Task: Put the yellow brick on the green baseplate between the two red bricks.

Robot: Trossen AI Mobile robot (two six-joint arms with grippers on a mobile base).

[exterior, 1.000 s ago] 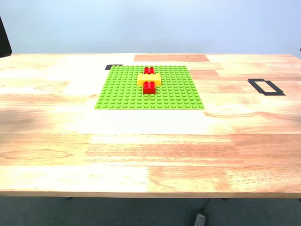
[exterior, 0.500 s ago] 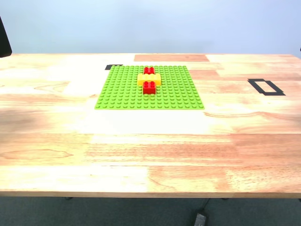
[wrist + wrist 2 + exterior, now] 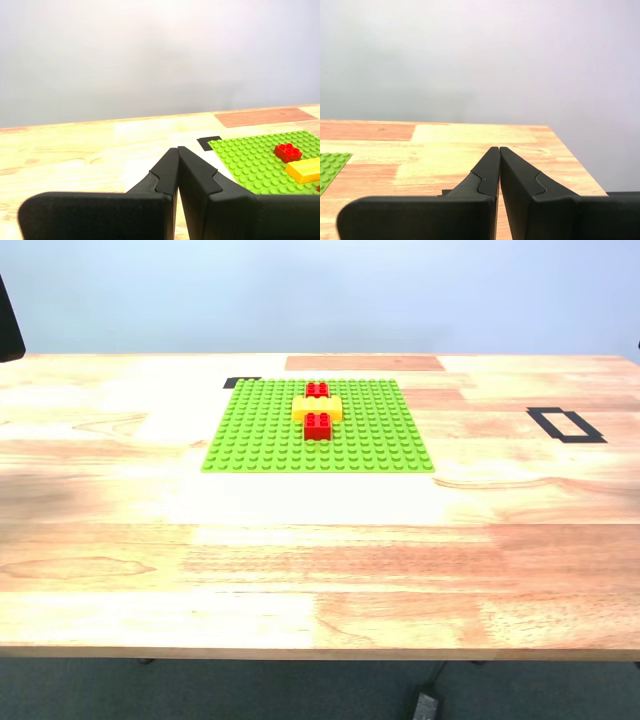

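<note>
My first gripper (image 3: 178, 148) has its two black jaws pressed together, tips meeting, nothing between them; it sits level, just above the surface. My second gripper (image 3: 499, 148) is the same: jaws closed tip to tip, empty, held level. Only a bit of each gripper appears in the exterior view, at its sides.

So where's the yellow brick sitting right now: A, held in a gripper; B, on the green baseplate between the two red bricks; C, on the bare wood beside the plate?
B: the yellow brick lies on the green baseplate, with the two red bricks flanking it.
</note>
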